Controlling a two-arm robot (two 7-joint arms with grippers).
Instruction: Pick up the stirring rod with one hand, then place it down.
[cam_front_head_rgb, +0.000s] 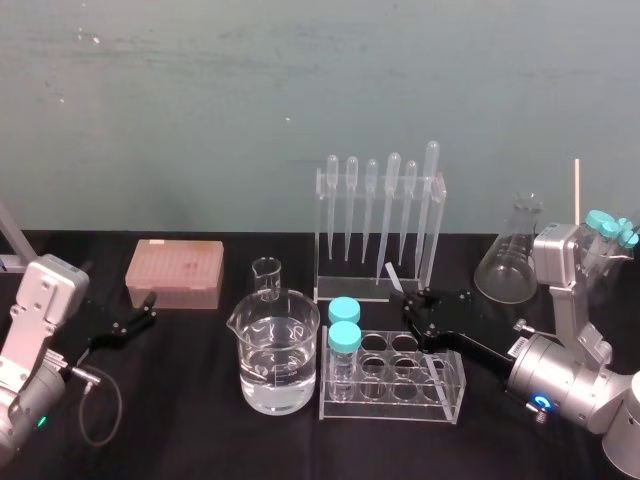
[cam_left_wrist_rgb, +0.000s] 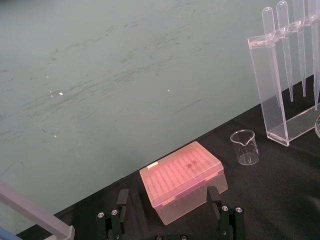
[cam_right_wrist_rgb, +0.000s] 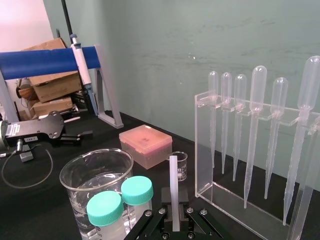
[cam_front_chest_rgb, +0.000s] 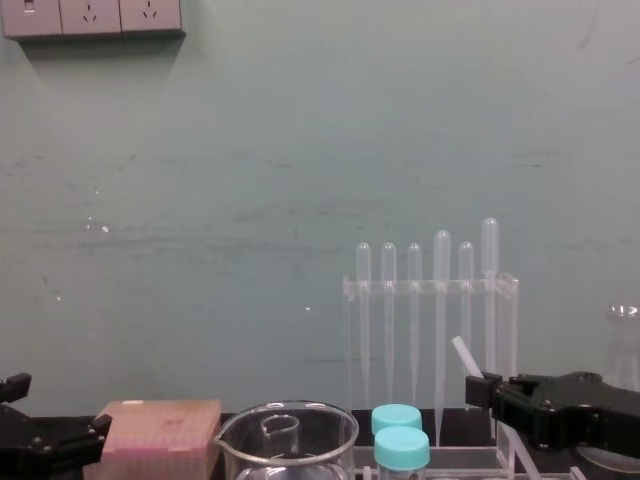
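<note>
Whitish stirring rod (cam_right_wrist_rgb: 173, 186), black right tool (cam_right_wrist_rgb: 173, 219), pink box (cam_front_head_rgb: 174, 272).

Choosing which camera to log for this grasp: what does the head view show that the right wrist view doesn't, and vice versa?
Head, not wrist: the conical flask at far right and the tube rack by the right hand. Wrist, not head: cardboard boxes and a blue bar in the room behind. Both: the stirring rod clamped in the right hand, the pipette rack, the pink box, the big beaker, and the left hand, open and parked at the left.
</note>
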